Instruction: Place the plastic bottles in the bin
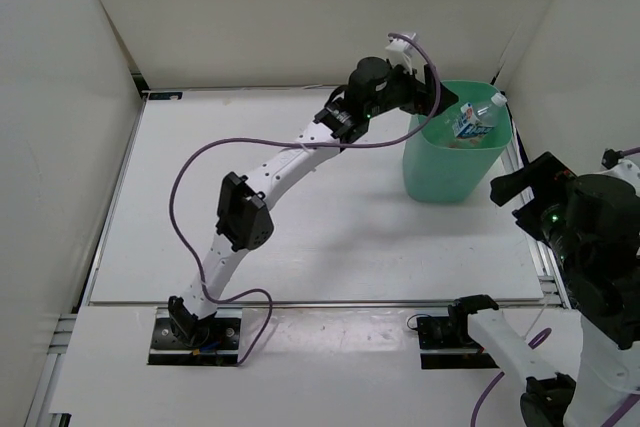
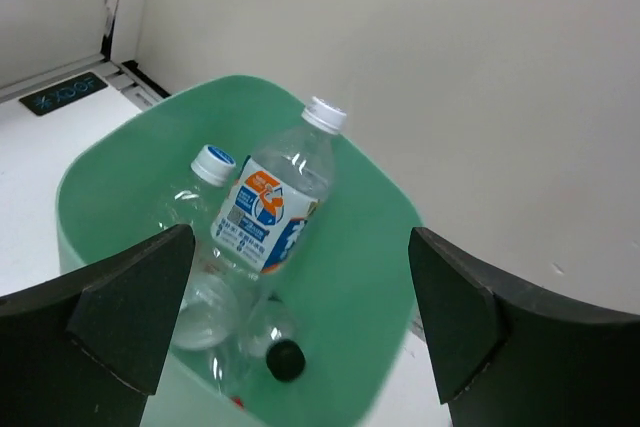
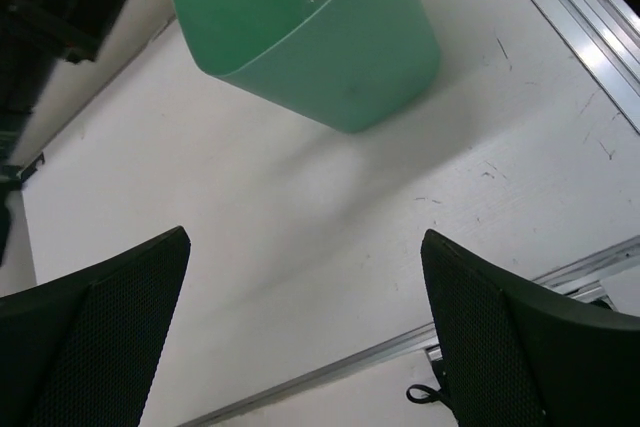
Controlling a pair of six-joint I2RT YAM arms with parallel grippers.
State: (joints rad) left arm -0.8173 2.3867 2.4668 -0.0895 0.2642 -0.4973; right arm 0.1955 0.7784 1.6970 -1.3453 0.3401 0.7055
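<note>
Jaws on the left gripper (image 2: pixel 300 239) are spread wide with nothing pinched between them, and it's moving fast at the left rim of the mouth of the bin (image 2: pixel 365 267). Same deal on the right gripper (image 3: pixel 303 239): fingers wide apart, nothing grasped, held high over bare table (image 1: pixel 300 237) on the near right side, well apart from the bin.

Room-wise, the bin is tucked into the far right corner of the table. The back wall (image 1: pixel 300 7) is close behind it and the metal rail (image 3: pixel 570 7) along the table's right edge runs just beside it, so that corner is pretty cramped. Everything to the left of the bin and in front of it is open white surface, all the way back to the arm bases. The left arm is stretched diagonally across that space from the near left.

Inside the bin, three bottles can be made out from the left wrist view. A blue-white labelled bottle (image 2: pixel 272 209) is leaned on top, white cap up near the far rim. A plain bottle (image 2: pixel 212 164) is laid just beside it on the left, cap up too. Lower down, a dark-capped bottle (image 2: pixel 285 359) is seen near the bottom. Anything deeper is hidden under these.
</note>
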